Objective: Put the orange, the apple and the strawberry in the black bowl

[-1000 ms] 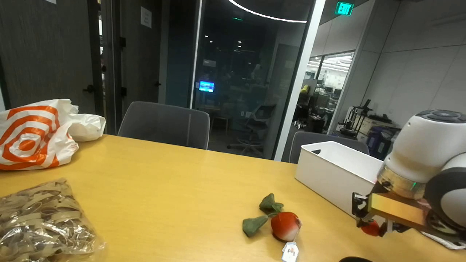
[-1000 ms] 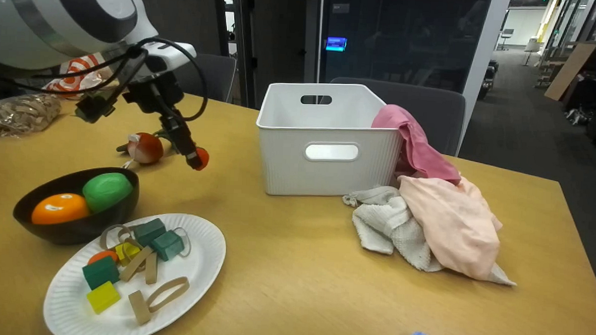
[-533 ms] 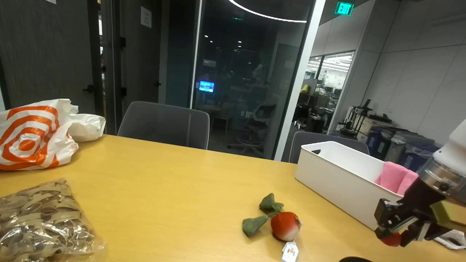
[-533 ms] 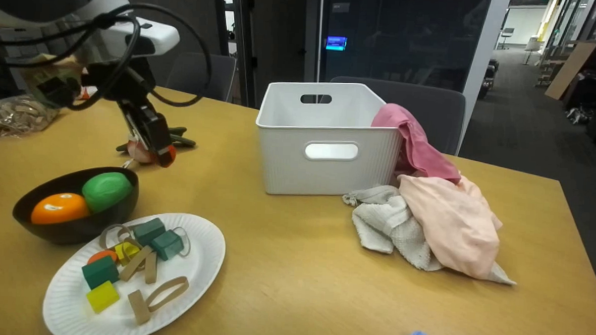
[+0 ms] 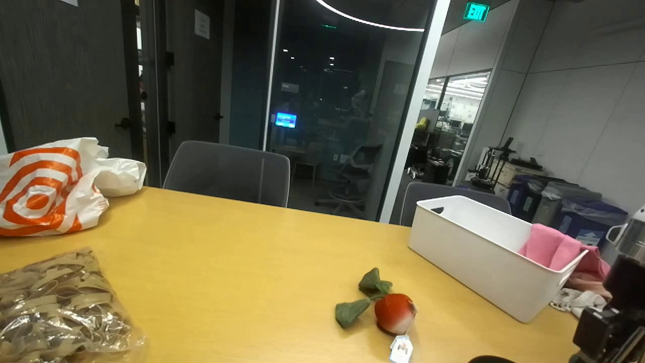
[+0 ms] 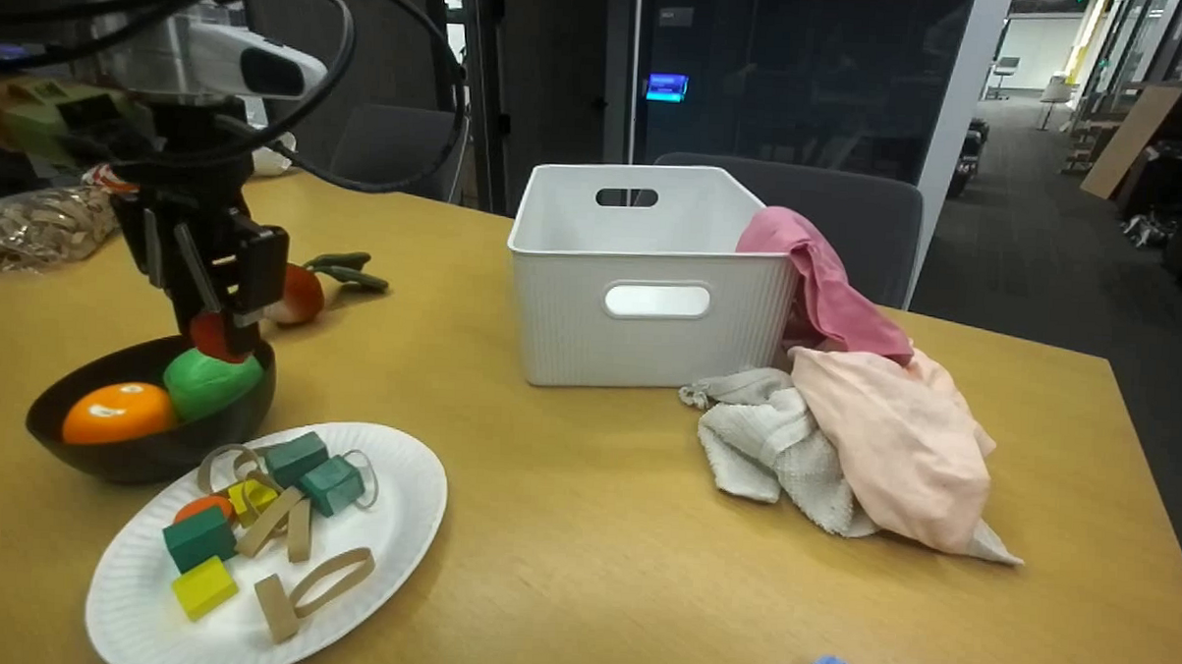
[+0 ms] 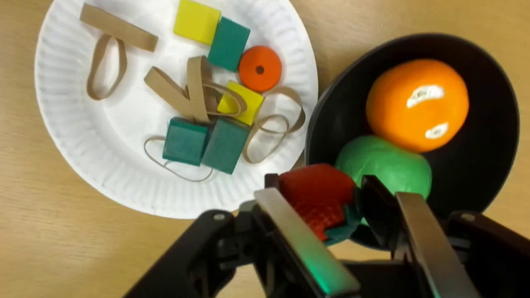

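My gripper (image 6: 225, 337) is shut on the red strawberry (image 7: 314, 194), which shows green leaves at one end. In an exterior view the strawberry (image 6: 209, 335) is held at the black bowl's far rim, just above the apple. In the wrist view the gripper (image 7: 321, 184) overlaps the near edge of the black bowl (image 7: 468, 178). The orange (image 7: 418, 105) and the green apple (image 7: 385, 161) lie side by side in the bowl (image 6: 144, 466). In an exterior view only a sliver of the bowl (image 5: 491, 359) and part of the gripper show at the frame edges.
A white paper plate (image 6: 398, 502) with blocks and rubber bands stands beside the bowl. A red-orange round fruit (image 5: 395, 312) with leaves lies behind it. A white bin (image 6: 649, 354), cloths (image 6: 882, 440) and a bag of bands (image 5: 60, 307) are also on the table.
The gripper has carried the strawberry from beside the red-orange fruit toward the black bowl. It moved left in an exterior view. The orange and apple have not moved.
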`<state>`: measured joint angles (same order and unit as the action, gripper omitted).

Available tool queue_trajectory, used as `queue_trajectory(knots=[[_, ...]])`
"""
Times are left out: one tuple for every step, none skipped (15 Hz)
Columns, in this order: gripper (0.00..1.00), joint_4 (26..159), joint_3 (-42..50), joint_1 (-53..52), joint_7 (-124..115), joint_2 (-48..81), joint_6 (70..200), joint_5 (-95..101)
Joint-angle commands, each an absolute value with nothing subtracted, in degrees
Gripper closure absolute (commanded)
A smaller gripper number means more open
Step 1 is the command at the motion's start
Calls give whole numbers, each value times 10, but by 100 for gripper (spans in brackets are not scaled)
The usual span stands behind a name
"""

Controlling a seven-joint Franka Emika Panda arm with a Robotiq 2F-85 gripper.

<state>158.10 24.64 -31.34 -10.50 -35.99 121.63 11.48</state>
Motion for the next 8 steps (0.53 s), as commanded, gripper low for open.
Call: queue_trajectory(knots=[[73, 1582, 245, -357, -42, -351, 1198, 110], [73, 1583, 244, -369, -31, -344, 1202, 110], [73, 1585, 246, -384, -16, -337, 1208, 106], [73, 1585, 248, -398, -5, -332, 1213, 103], [73, 1586, 161, -321, 56, -307, 1223, 39], [73, 1585, 152, -323, 74, -301, 1224, 22], [73, 1582, 131, -310, 95, -289, 1226, 2], [65, 1579, 108, -294, 106, -275, 1227, -14]])
